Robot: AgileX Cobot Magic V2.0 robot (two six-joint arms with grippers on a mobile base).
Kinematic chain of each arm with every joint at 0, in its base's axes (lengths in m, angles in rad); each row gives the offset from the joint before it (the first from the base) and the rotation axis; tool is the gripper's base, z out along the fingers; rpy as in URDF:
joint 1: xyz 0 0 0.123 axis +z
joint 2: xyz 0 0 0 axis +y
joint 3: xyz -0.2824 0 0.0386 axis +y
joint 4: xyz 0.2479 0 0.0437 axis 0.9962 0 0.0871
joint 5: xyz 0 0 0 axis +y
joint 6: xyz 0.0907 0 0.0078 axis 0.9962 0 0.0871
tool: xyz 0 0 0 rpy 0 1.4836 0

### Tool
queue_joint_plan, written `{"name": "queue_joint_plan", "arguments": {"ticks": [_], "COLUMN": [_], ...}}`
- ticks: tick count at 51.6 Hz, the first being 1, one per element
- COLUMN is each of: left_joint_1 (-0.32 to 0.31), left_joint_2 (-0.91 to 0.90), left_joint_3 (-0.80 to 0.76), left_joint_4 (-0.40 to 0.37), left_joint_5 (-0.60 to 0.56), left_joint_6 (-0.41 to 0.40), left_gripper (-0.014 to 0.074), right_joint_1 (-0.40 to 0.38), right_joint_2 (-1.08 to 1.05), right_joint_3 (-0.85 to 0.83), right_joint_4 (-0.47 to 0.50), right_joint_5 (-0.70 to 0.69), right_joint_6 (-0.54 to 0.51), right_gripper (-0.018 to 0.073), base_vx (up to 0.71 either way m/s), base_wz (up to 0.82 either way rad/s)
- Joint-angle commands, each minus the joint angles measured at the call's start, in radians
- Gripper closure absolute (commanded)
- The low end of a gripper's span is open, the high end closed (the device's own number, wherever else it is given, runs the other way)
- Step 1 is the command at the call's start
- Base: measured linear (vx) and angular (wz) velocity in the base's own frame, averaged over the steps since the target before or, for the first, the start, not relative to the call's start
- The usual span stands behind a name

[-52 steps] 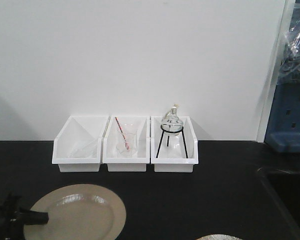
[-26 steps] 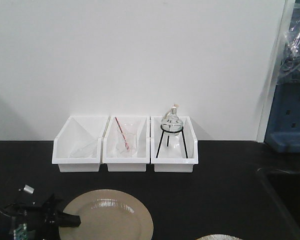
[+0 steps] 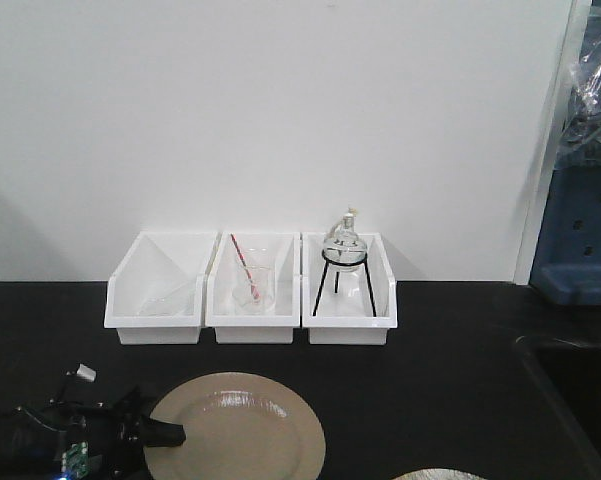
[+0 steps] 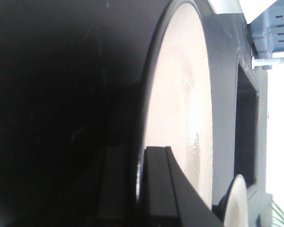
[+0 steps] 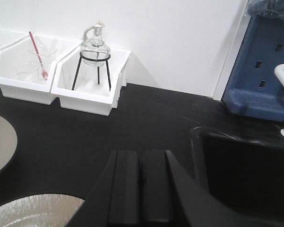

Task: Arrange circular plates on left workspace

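Note:
A beige circular plate (image 3: 242,425) lies low over the black countertop (image 3: 430,370), in front of the white bins. My left gripper (image 3: 172,434) is shut on its left rim. In the left wrist view the rim of that plate (image 4: 179,104) sits pinched between the two black fingers (image 4: 158,189). Whether the plate touches the counter I cannot tell. A second plate (image 3: 438,474) peeks in at the bottom edge; it also shows in the right wrist view (image 5: 33,210). My right gripper (image 5: 141,155) hovers beside it, shut and empty.
Three white bins (image 3: 250,330) stand against the back wall, holding glassware, a beaker with a red rod and a flask on a tripod (image 3: 344,262). A recessed black sink (image 3: 580,400) lies at the right, with a blue rack (image 3: 578,240) behind it.
My left gripper has carried the held plate to the right along the counter's front. The bins and the second plate have stayed put.

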Motion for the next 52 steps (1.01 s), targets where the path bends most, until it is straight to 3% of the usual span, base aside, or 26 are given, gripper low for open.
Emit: {"name": "queue_joint_plan", "arguments": {"ticks": [1, 12, 21, 26, 42, 48, 52], "left_joint_1": [-0.007, -0.007, -0.003, -0.003, -0.003, -0.003, -0.003], "left_joint_2": [-0.055, -0.055, -0.063, -0.082, -0.202, -0.283, -0.368], "left_joint_3": [-0.027, -0.027, -0.027, -0.027, -0.027, -0.027, -0.027], "left_joint_4": [-0.042, -0.033, 0.04, 0.094, 0.279, 0.326, 0.363], "left_joint_5": [0.013, 0.001, -0.05, -0.103, -0.248, -0.259, -0.267], "left_joint_6": [0.05, 0.067, 0.133, 0.167, 0.168, 0.168, 0.157], "left_gripper": [0.0441, 0.0178, 0.0062, 0.0059, 0.0084, 0.0132, 0.0219], "right_joint_1": [0.004, 0.004, 0.004, 0.004, 0.004, 0.004, 0.004], "right_joint_2": [-0.001, -0.001, -0.001, -0.001, -0.001, -0.001, -0.001], "right_joint_3": [-0.032, -0.032, -0.032, -0.032, -0.032, -0.032, -0.032], "right_joint_4": [-0.008, -0.008, -0.008, -0.008, -0.008, -0.008, -0.008], "right_joint_5": [-0.093, -0.093, -0.093, -0.093, -0.093, -0.103, -0.122], "right_joint_6": [-0.008, -0.008, -0.008, -0.008, -0.008, -0.007, -0.007], "right_gripper": [0.0561, 0.0561, 0.0561, 0.0561, 0.0561, 0.0561, 0.0561], "base_vx": [0.0, 0.0, 0.0, 0.0, 0.0, 0.0, 0.0], "base_wz": [0.0, 0.0, 0.0, 0.0, 0.0, 0.0, 0.0]}}
